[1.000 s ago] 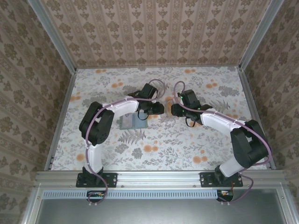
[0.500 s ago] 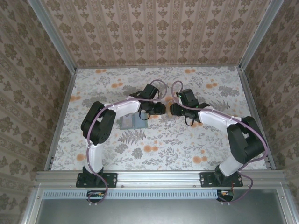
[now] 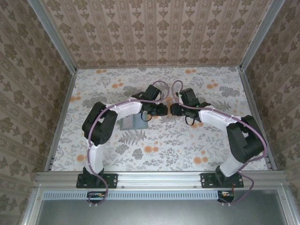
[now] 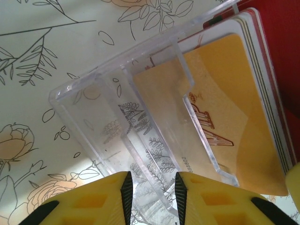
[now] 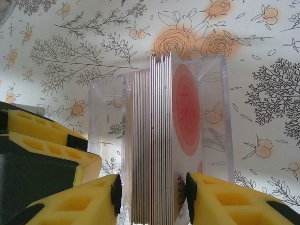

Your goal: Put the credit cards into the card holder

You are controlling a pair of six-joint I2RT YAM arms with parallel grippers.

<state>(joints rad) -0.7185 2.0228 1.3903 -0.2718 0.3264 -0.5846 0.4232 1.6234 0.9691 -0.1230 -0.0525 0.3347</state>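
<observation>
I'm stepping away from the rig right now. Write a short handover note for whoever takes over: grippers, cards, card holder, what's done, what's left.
Grippers: the left gripper is part open at the end of the clear plastic card holder. The right gripper straddles the stack of credit cards; whether it pinches them cannot be told.
Things: the credit cards stand on edge in the card holder. The card holder is the clear plastic one between the two grippers.
Done: the cards have been brought into the card holder.
Left: finish setting the cards into the card holder.
</observation>
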